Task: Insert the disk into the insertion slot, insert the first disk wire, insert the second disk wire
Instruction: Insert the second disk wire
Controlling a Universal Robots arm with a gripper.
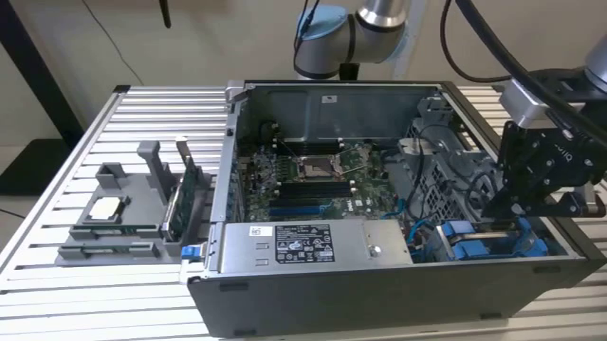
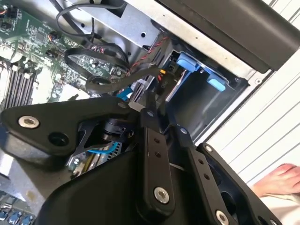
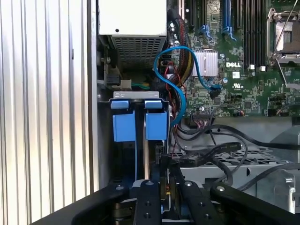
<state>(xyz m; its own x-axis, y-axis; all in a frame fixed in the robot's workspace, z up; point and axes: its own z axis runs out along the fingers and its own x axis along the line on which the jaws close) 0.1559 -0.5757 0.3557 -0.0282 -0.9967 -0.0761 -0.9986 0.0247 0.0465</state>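
My gripper (image 1: 492, 213) reaches down into the open computer case at the corner nearest the exterior view's right. Its fingers (image 3: 151, 197) are shut on a small black connector of a disk wire (image 3: 206, 153), a black cable that trails off over the drive cage. The connector sits right at the end of the disk's blue carrier (image 3: 140, 123), which stands inside the insertion slot (image 3: 104, 154). The drive body is mostly hidden. In the second wrist view the gripper (image 2: 151, 107) points at the slot (image 2: 201, 105), beside the blue carrier tabs (image 2: 188, 61).
A silver power-supply box (image 1: 313, 245) fills the case's front, with the green motherboard (image 1: 313, 177) behind it. A light-blue cable (image 3: 161, 65) loops beside the bay. A grey fixture holding a green card (image 1: 180, 202) stands on the slatted table. A person's hand (image 2: 281, 180) rests outside the case.
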